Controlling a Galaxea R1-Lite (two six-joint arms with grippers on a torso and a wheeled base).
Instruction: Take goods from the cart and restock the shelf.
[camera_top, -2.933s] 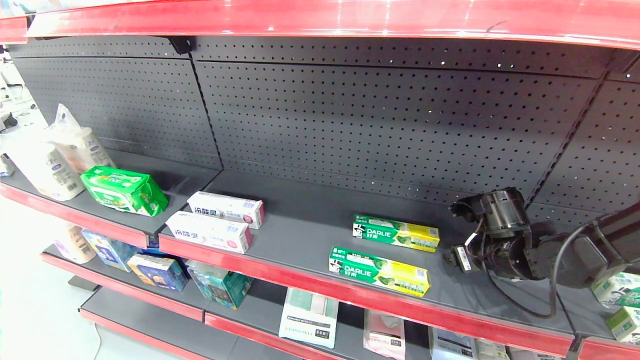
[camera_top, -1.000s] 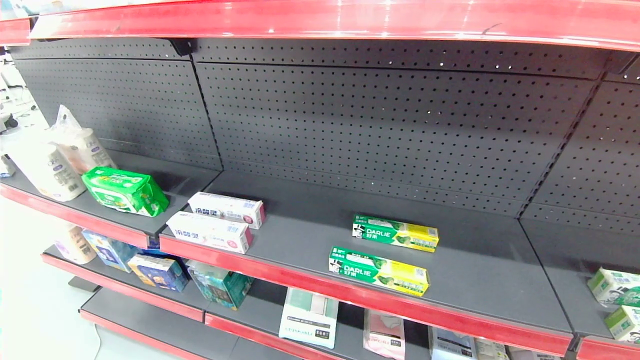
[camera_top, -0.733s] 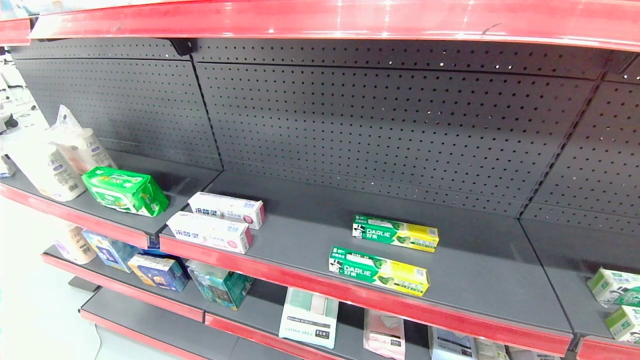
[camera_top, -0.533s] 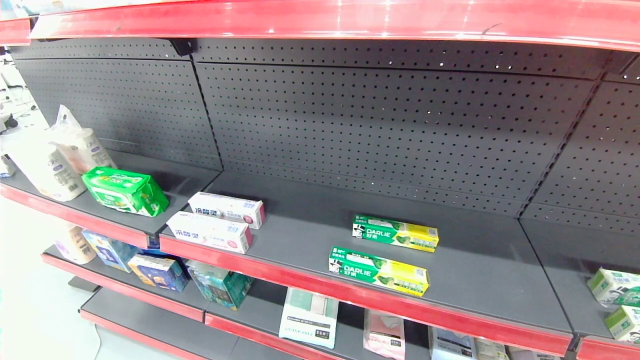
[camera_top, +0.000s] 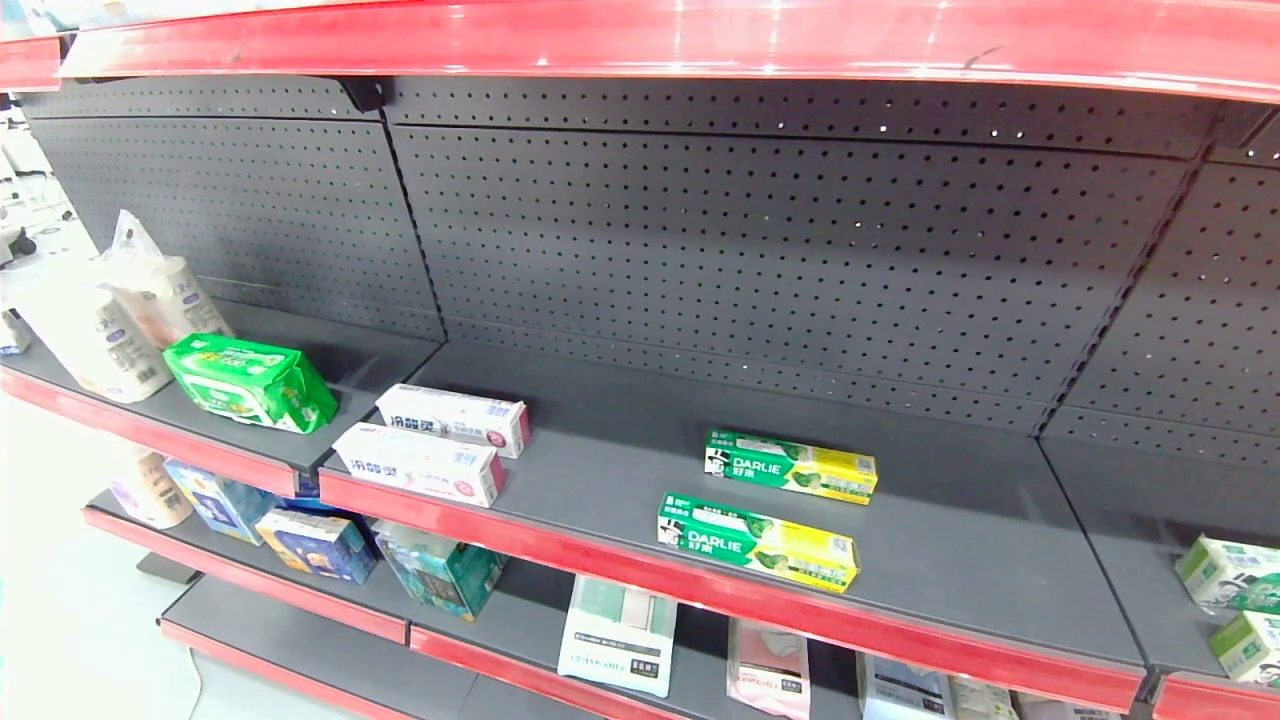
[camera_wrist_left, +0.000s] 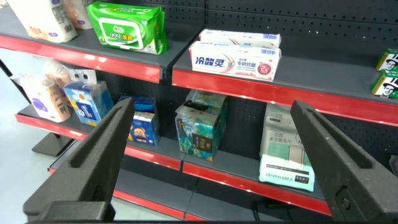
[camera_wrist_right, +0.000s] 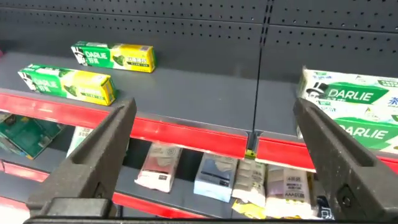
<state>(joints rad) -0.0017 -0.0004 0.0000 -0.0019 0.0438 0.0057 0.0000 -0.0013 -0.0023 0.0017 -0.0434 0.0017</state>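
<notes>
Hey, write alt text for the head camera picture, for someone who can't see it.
A dark store shelf with a red front edge holds two green and yellow toothpaste boxes, one behind the other, near its middle. To their left lie two white toothpaste boxes, then a green wipes pack on the next section.

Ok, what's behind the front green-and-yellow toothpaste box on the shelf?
A second green-and-yellow box lies behind the front box, apart from it and shifted slightly right. Beyond it, bare shelf up to the perforated back panel. Nothing there is covered.
</notes>
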